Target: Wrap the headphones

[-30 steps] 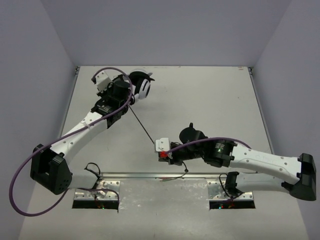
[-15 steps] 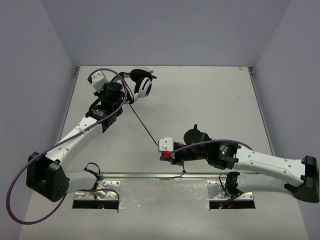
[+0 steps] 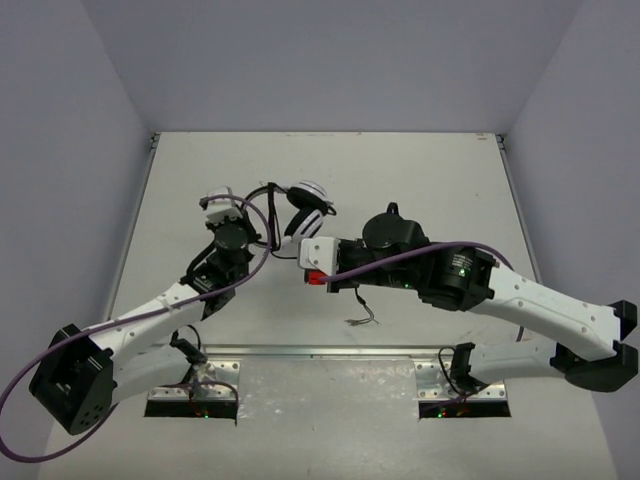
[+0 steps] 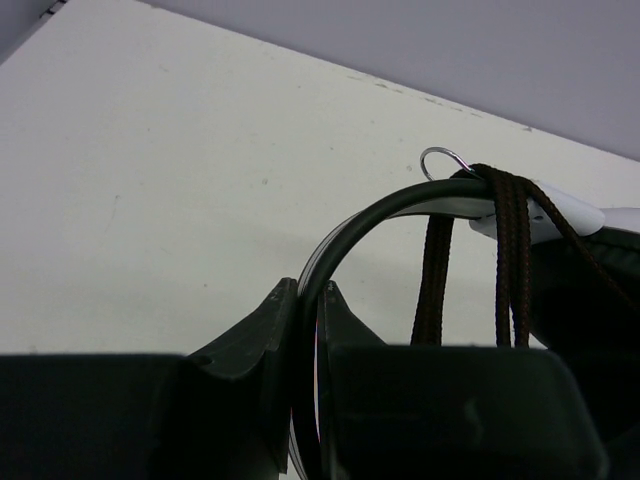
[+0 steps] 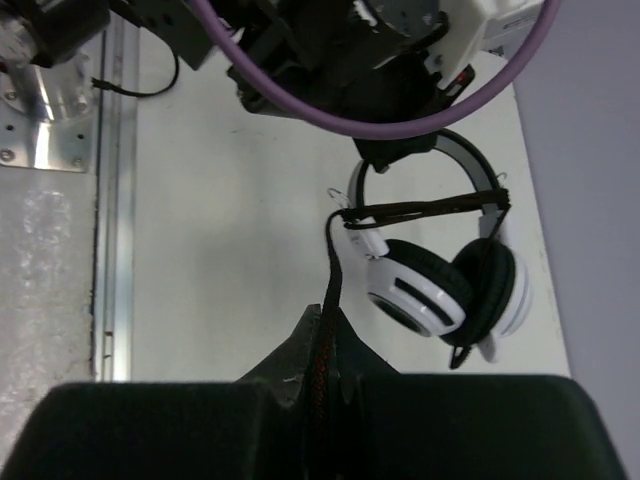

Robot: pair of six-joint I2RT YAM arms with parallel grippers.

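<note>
1. The earcups of the headphones (image 5: pixel 415 290) are shown in smooth, glossy white plastic, and their black padding looks soft and matt.
2. The headband (image 4: pixel 400 196) is seen as smooth black with a slight sheen.
3. The cable (image 4: pixel 510 260) is shown as dark, rough braided cloth.
4. The table (image 4: pixel 150 170) is pictured matt off-white and faintly speckled.
5. The left gripper (image 4: pixel 308 298) and right gripper (image 5: pixel 322 330) are seen in matt black plastic.
6. A rail (image 5: pixel 112 250) is shown in brushed metal, and a purple robot cable (image 5: pixel 340 127) in smooth, glossy sheathing.
</note>
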